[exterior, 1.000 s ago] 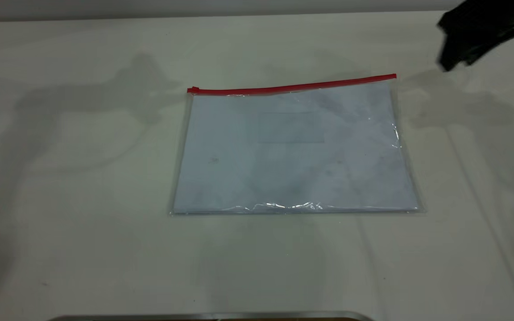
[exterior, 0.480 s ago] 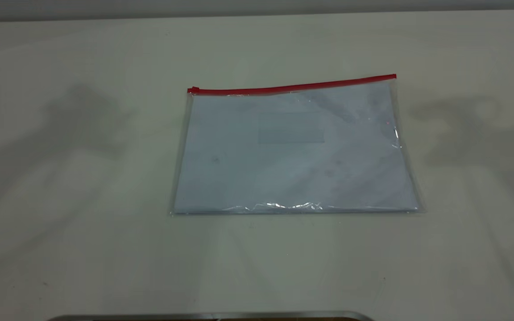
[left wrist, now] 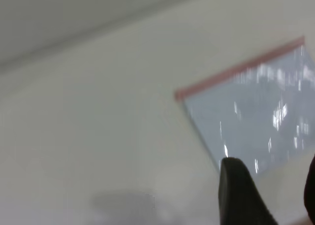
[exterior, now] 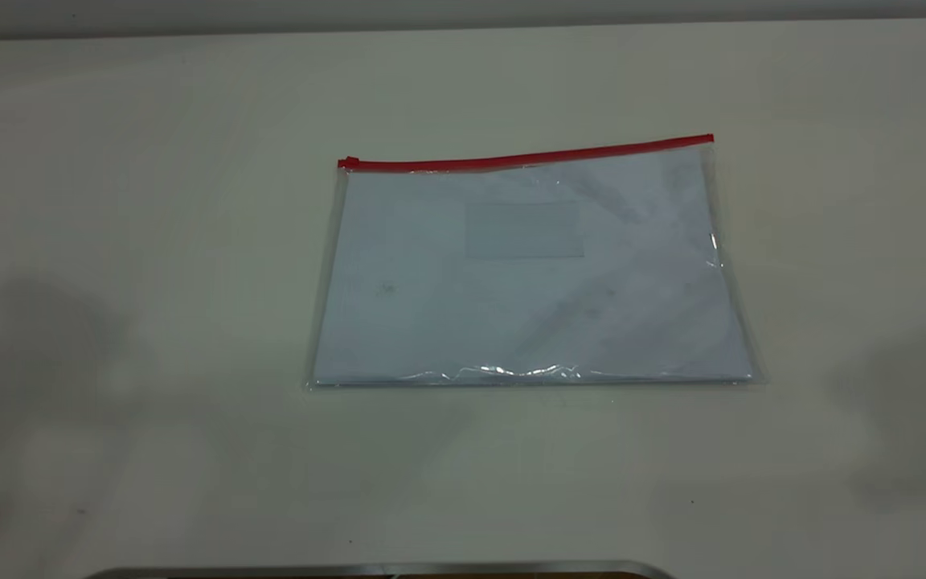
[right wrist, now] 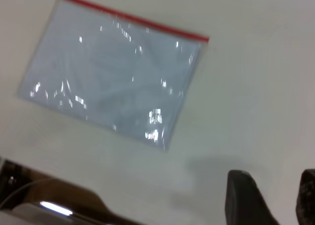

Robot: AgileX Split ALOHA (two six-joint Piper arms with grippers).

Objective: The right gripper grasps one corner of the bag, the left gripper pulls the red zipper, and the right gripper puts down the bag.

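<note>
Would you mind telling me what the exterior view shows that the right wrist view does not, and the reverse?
Only the exterior view shows the faint rectangular patch on the pouch and the tiny slider tab at the strip's left end; no gripper appears there. Only the right wrist view shows the right gripper, black tapered jaws apart, away from the pouch. Both show the flat clear plastic bag with white paper inside, its thin red zipper along one long edge, flat on the pale table.

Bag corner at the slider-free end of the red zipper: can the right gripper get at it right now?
Probably yes. The bag lies flat with nothing covering that corner, and the right gripper hangs above the table, jaws open.
</note>
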